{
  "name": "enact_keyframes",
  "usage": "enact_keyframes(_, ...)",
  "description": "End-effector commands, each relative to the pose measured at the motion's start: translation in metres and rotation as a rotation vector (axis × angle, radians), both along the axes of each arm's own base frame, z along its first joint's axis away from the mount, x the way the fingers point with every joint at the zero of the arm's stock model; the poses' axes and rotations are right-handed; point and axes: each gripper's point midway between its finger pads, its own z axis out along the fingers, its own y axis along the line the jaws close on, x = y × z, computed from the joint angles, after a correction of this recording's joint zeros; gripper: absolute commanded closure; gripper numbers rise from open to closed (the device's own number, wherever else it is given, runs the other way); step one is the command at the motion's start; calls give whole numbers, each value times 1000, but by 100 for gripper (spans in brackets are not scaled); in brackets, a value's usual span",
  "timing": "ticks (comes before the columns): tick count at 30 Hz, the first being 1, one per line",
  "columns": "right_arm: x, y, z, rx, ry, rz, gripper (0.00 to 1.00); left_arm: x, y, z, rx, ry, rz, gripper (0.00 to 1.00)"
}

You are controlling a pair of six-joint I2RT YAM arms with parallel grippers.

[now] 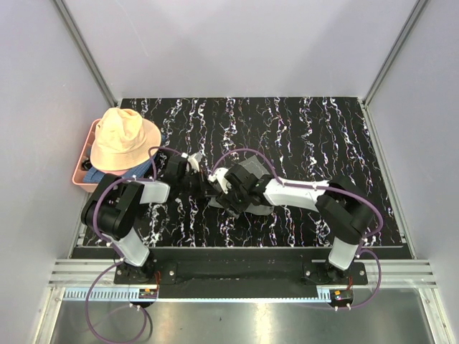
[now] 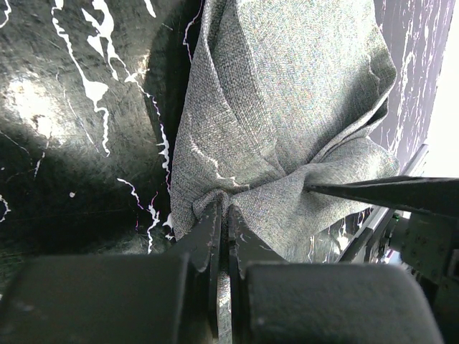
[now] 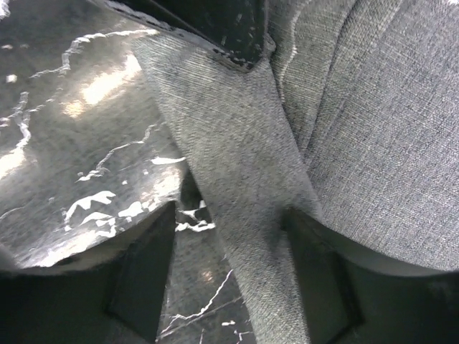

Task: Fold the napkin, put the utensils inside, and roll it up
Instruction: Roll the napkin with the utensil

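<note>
The grey napkin (image 1: 251,170) lies bunched in the middle of the black marbled table (image 1: 323,136), mostly hidden under my right arm. My left gripper (image 1: 203,179) is shut on a gathered corner of the napkin (image 2: 287,93); in the left wrist view the gripper (image 2: 224,211) pinches the cloth tightly. My right gripper (image 1: 217,190) is right beside it. In the right wrist view the gripper (image 3: 229,215) stands open, with a taut strip of napkin (image 3: 244,179) running between its jaws, against the right finger (image 3: 315,272). No utensils are in view.
A peach floppy hat (image 1: 123,138) rests on a pink tray (image 1: 83,174) at the table's left edge, with a blue cloth (image 1: 100,176) under it. Purple cables loop over both arms. Grey walls close in the table on three sides.
</note>
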Motion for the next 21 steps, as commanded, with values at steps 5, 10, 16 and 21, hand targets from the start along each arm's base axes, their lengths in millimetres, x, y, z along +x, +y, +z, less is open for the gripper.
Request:
enact_keyframes(5, -1, -16, -34, -131, 44, -30, 51, 17, -2, 14, 13, -44, 2, 73)
enact_keyframes(10, -8, -11, -38, -150, 123, -16, 72, 30, 4, 37, 52, -109, 39, 52)
enact_keyframes(16, -25, -2, -27, -103, 223, 17, 81, 30, 38, 36, 163, -142, 148, 36)
enact_keyframes(21, -32, 7, -12, 5, 327, 34, 84, 24, 49, 38, 149, -169, 210, 35)
